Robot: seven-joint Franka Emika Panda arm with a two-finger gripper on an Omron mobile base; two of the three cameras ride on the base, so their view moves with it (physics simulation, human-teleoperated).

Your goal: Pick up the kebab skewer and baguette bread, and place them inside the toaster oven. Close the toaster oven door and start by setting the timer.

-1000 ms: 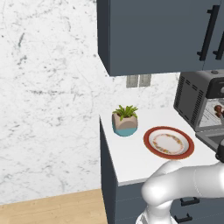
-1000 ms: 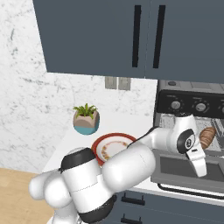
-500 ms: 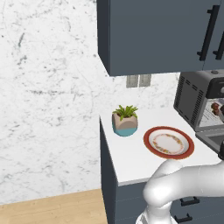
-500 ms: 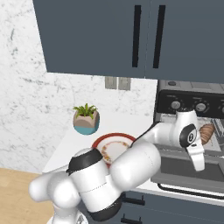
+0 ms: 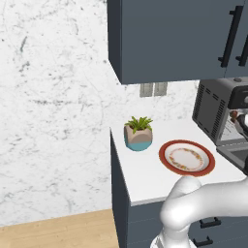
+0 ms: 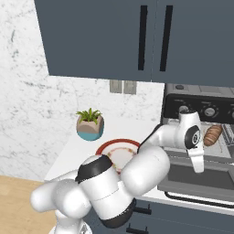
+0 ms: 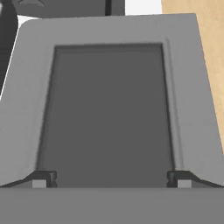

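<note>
Baguette bread [image 6: 212,135] lies inside the toaster oven [image 6: 201,103], plate [image 5: 187,158] on the bench [image 5: 145,169] bare, skewer not discernible; claw [image 7: 109,178] wide open, empty, above the lowered toaster oven door [image 7: 107,109]; closing and timer remain

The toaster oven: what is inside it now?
Inside the toaster oven, the baguette bread lies on the rack. In the left base view a dark reddish piece, probably the kebab skewer, shows; the arm covers the rest.

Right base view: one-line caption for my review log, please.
Open claw hangs over the lowered oven door; baguette sits inside the oven, plate bare on the counter.
</note>
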